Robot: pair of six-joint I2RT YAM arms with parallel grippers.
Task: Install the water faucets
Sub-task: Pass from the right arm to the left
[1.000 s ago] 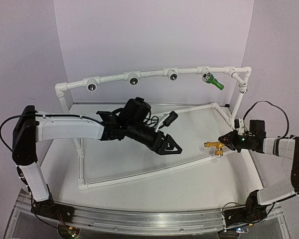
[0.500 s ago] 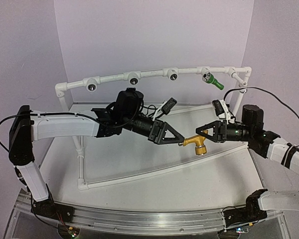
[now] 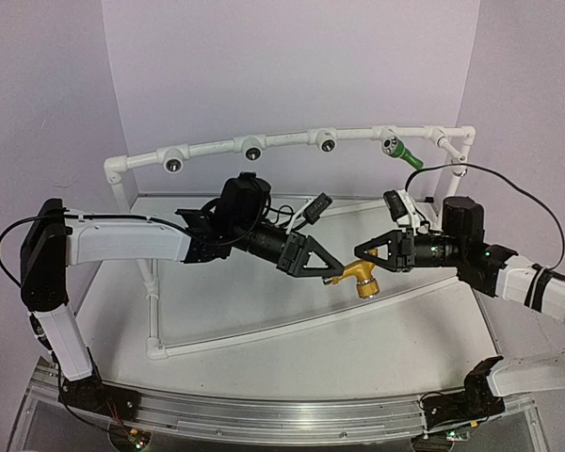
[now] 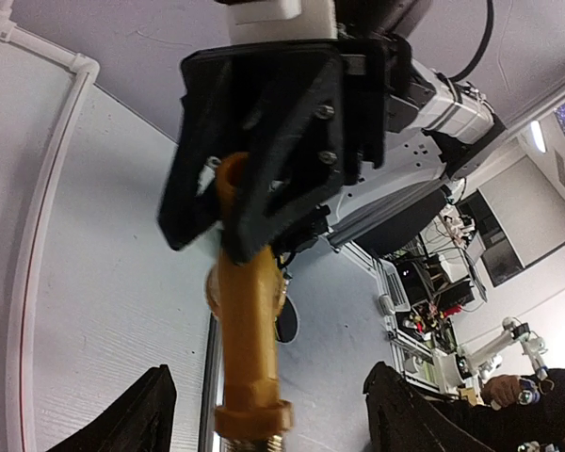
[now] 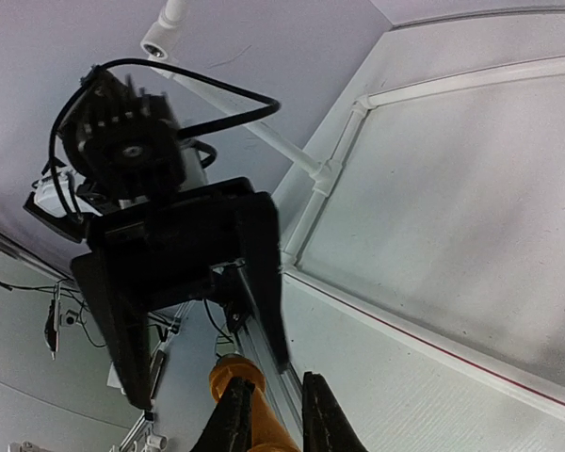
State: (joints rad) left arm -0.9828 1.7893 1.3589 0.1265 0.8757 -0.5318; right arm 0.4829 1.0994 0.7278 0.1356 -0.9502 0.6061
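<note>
The yellow-orange faucet [image 3: 362, 278] hangs in mid-air over the table's middle. My right gripper [image 3: 365, 256] is shut on its body; in the right wrist view the fingers [image 5: 232, 419] pinch the orange body [image 5: 234, 372]. My left gripper [image 3: 335, 272] faces it from the left, open. In the left wrist view the faucet [image 4: 247, 311] points down between the two wide-apart fingers [image 4: 143, 414], its brass-coloured threaded end near them, touching neither. The green faucet [image 3: 407, 154] sits in the rightmost socket of the white pipe frame [image 3: 212, 146].
Three dark round sockets [image 3: 253, 151] line the frame's top rail, left of the green faucet. The frame's lower pipe [image 3: 264, 334] curves across the white table below both grippers. Upright posts stand at the left [image 3: 121, 193] and right [image 3: 452, 188].
My right gripper lifted the yellow-orange faucet from near the table at the right and carried it left. My left gripper rose and turned toward it; the faucet's end now lies between its open jaws.
</note>
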